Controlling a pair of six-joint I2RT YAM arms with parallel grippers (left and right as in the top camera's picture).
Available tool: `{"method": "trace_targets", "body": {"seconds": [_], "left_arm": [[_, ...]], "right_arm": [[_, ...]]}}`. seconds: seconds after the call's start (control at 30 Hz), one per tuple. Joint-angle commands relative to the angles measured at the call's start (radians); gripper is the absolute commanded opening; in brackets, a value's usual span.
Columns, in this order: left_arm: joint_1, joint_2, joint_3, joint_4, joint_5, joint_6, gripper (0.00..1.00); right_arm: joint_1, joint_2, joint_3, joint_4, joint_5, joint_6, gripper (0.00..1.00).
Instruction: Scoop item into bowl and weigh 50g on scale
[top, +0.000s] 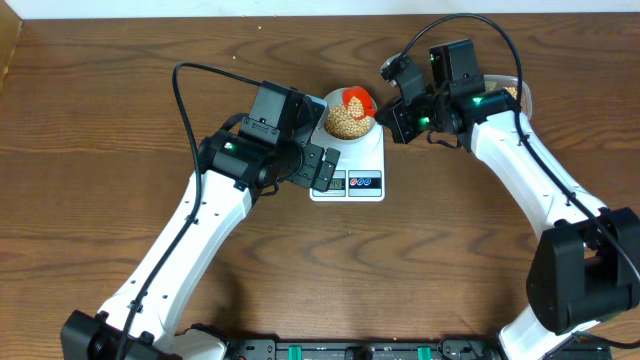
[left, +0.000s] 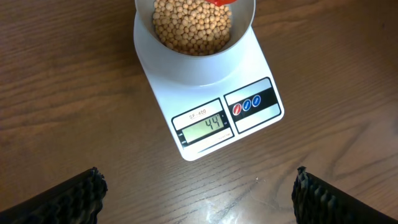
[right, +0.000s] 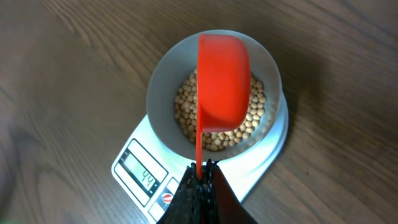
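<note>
Two arms meet over a brown wooden table (top: 100, 150). On the left, the left gripper (top: 322, 170) hangs just beside the near left edge of the scale (top: 372, 150), jaws spread wide and holding nothing; its wrist view shows both dark fingertips (left: 81, 193) well apart above bare wood.

At the centre sits the white digital scale, its display (left: 205, 124) reading 44 and three round buttons (left: 247, 104) to the right of the display. The pale bowl (top: 328, 112) stands on the scale's round platform. The soybeans (left: 193, 25) lie inside the bowl, filling its bottom in a heap.

Over the bowl a red scoop (right: 222, 81) is tipped with its rounded back toward the right wrist camera, covering part of the beans. Its thin handle (right: 199, 143) runs back into the right gripper (right: 200, 180), whose jaws are clamped on the handle's end.

Farther right, behind the right arm, shows a curved edge, possibly a clear tub (top: 515, 92), mostly hidden.
</note>
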Motion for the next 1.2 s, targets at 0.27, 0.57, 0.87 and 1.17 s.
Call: {"method": "trace_targets", "body": {"seconds": [0.27,0.57,0.87,1.17], "left_arm": [[0.004,-0.004,-0.010,0.000,-0.013,0.000,0.98],[0.004,-0.004,-0.010,0.000,-0.013,0.000,0.98],[0.004,-0.004,-0.010,0.000,-0.013,0.000,0.98],[0.004,-0.004,-0.010,0.000,-0.013,0.000,0.98]], "right_arm": [[0.008,-0.026,0.016,0.003,-0.038,0.022,0.01],[0.008,-0.026,0.016,0.004,-0.038,0.021,0.01],[0.008,-0.026,0.016,0.004,-0.038,0.021,0.01],[0.008,-0.026,0.016,0.005,-0.037,-0.071,0.01]]}}
